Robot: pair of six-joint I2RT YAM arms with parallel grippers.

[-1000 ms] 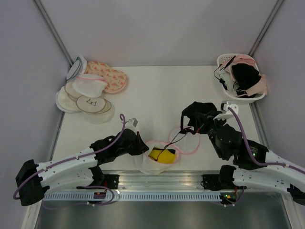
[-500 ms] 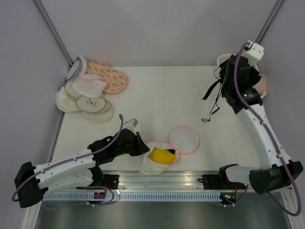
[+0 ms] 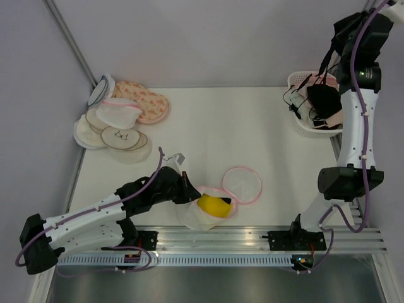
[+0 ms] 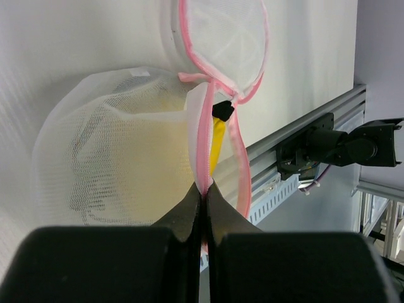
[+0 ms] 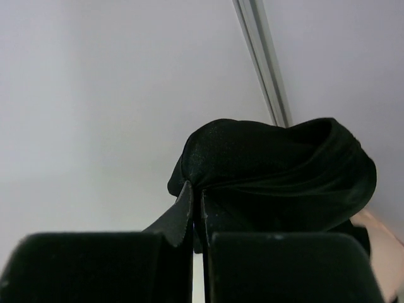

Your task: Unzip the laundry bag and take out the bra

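Laundry bag [image 4: 107,158] rim in left pincer [image 4: 203,194], bra [image 5: 278,164] in right pincer [image 5: 197,197].

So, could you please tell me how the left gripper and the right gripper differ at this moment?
Height: the left gripper sits low at the table's near edge, while the right gripper is raised high near the white plastic basket. Load: the left gripper pinches the pink zipper trim of the round white mesh laundry bag, whereas the right gripper grips a black fabric bra. Shared: both are shut on cloth.

laundry bag [image 3: 205,211] front centre, basket [image 3: 310,130] back right
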